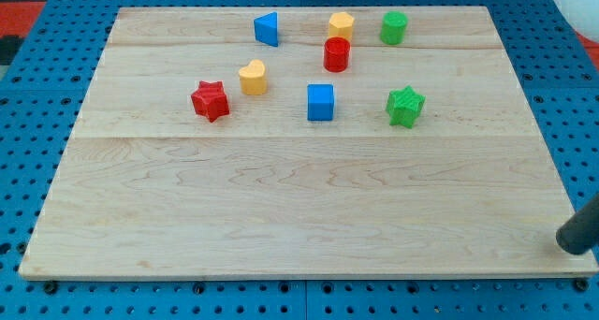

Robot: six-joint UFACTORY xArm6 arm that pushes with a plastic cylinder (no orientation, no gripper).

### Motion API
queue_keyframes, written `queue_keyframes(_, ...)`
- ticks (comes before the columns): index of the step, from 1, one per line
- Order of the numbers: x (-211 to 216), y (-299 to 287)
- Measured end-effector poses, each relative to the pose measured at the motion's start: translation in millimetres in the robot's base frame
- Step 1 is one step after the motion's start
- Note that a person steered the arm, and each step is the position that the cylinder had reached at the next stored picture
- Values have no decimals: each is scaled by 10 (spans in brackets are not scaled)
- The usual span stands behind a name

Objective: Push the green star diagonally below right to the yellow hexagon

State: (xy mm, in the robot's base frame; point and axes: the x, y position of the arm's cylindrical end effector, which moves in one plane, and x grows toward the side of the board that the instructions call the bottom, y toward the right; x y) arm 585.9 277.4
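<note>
Eight blocks sit on the far half of the wooden board (281,217), and nearest of all is the dark rod at the view's bottom right, just off the board's near right corner. My tip (567,249) seems to be the rod's lower end there, well apart from every block. No jaws exist on this rig, only the rod, so nothing is held.

Going farther in, the green star (405,106) sits right of centre, a bright green piece with short ridged points, upright and free of its neighbours. The blue cube (320,102) lies to its left, and beyond that the yellow heart (252,77) and red star (211,100).

Farther still stand the red cylinder (336,54), then the yellow hexagon (341,24), with the green cylinder (394,27) to its right and the blue triangular block (267,28) to its left.

In my judgement the star already lies lower right of the hexagon but rather far off. To do this well I would bring the tip round to the star's near right side and push gently up and left, stopping short of the red cylinder and green cylinder, keeping contact centred so the star does not spin away.
</note>
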Motion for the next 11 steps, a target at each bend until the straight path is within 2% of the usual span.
queue_keyframes(1, -175, -130)
queue_keyframes(3, -1065, -1562)
queue_keyframes(4, -1388, -1557)
queue_keyframes(5, -1455, -1557)
queue_keyframes(9, -2155, -1435)
queue_keyframes(11, -2240, -1435)
